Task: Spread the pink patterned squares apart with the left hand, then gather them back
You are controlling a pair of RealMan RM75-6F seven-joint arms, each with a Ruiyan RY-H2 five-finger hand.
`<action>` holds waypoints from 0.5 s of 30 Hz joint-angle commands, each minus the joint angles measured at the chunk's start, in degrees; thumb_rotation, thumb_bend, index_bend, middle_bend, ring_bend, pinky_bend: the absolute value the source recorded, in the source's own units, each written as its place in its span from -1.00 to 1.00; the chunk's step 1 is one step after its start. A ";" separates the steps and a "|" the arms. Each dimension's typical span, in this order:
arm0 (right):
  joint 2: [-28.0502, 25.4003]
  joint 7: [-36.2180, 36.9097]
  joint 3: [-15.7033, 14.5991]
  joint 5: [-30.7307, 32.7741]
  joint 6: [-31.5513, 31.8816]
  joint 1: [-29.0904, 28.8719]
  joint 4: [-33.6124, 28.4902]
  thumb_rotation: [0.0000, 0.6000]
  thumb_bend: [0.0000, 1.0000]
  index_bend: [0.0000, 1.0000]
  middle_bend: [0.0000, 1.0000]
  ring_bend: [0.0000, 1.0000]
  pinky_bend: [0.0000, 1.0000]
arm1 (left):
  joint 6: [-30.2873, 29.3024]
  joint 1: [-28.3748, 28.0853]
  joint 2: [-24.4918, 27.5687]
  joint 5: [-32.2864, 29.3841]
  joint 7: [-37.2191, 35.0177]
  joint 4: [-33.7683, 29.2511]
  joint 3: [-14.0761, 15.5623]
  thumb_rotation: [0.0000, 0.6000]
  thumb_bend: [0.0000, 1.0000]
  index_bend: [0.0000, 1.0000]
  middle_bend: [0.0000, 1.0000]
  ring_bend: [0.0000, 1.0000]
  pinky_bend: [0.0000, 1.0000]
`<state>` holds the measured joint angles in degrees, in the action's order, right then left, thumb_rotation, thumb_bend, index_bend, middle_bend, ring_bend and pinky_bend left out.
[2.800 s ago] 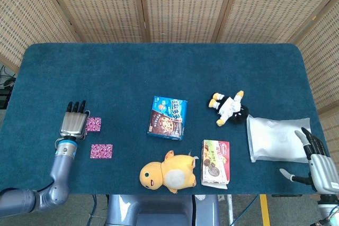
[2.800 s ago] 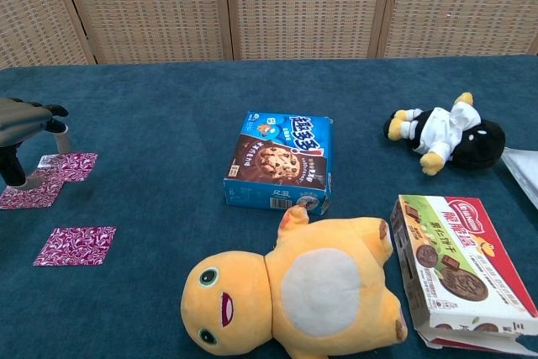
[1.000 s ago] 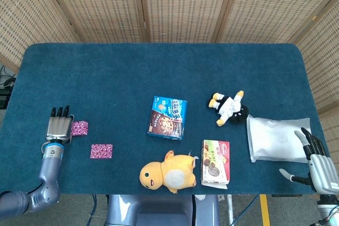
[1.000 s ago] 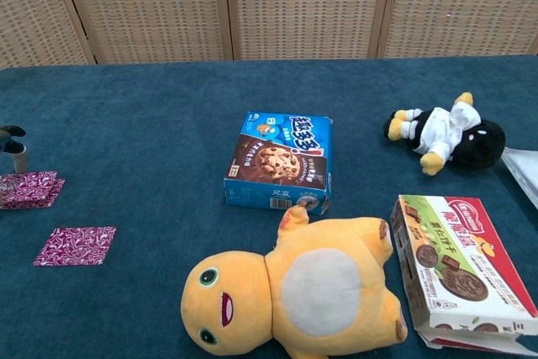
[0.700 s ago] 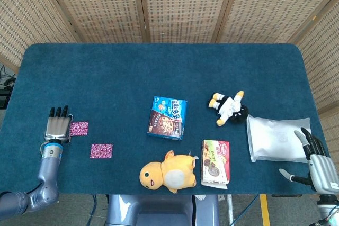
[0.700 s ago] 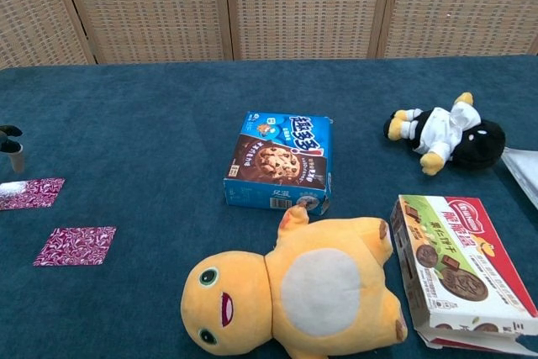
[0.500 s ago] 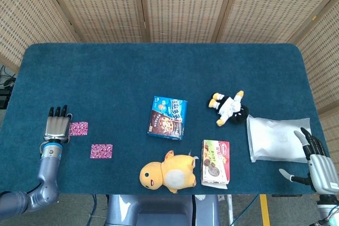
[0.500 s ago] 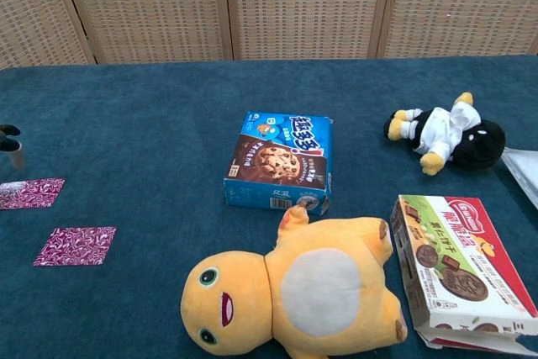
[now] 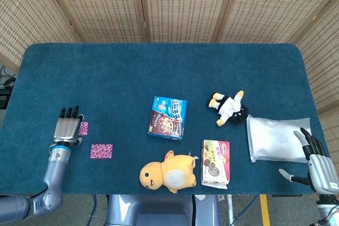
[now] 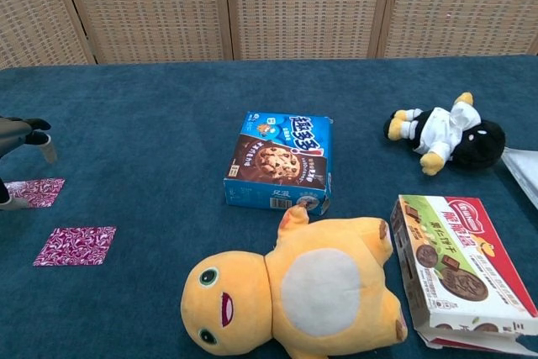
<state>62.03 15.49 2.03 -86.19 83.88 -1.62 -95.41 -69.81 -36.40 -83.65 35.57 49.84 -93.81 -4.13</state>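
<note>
Two pink patterned squares lie flat on the blue tablecloth at the front left. The farther square (image 9: 83, 128) (image 10: 35, 192) is partly covered by my left hand (image 9: 68, 126) (image 10: 20, 135), which hovers over its left side with fingers stretched out and apart, holding nothing. The nearer square (image 9: 101, 151) (image 10: 76, 245) lies free, a short gap to the right and in front of that hand. My right hand (image 9: 318, 169) hovers at the front right corner with its fingers spread and nothing in them; the chest view does not show it.
A blue cookie box (image 9: 167, 117) sits mid-table, with a yellow plush (image 9: 168, 171) in front of it. A biscuit box (image 9: 215, 163), a black-and-white plush (image 9: 230, 108) and a white bag (image 9: 277, 138) occupy the right side. The table's front edge runs well below the squares.
My left hand has shifted right and now overlaps the farther square. Over the earlier frames that square stayed put, while a third one slid left out of sight. The right hand stayed put.
</note>
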 commanded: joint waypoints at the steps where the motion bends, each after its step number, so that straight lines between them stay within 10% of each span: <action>1: -0.05 0.05 -0.03 -0.07 0.01 0.01 0.00 1.00 -0.79 -0.91 -1.00 -1.00 -1.00 | -2.65 0.44 -1.09 1.74 0.35 -2.90 0.33 1.00 -0.49 -0.50 -1.00 -1.00 -1.00; 15: -0.37 1.07 -0.14 -0.65 0.44 0.14 -0.03 1.00 -0.79 -0.91 -1.00 -1.00 -1.00 | -14.85 6.19 -4.40 11.18 1.52 -12.27 5.97 1.00 -0.49 -0.50 -1.00 -1.00 -1.00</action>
<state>61.66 16.56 1.89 -86.83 84.31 -1.48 -95.45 -83.42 -31.19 -87.99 45.40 51.33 -105.10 1.00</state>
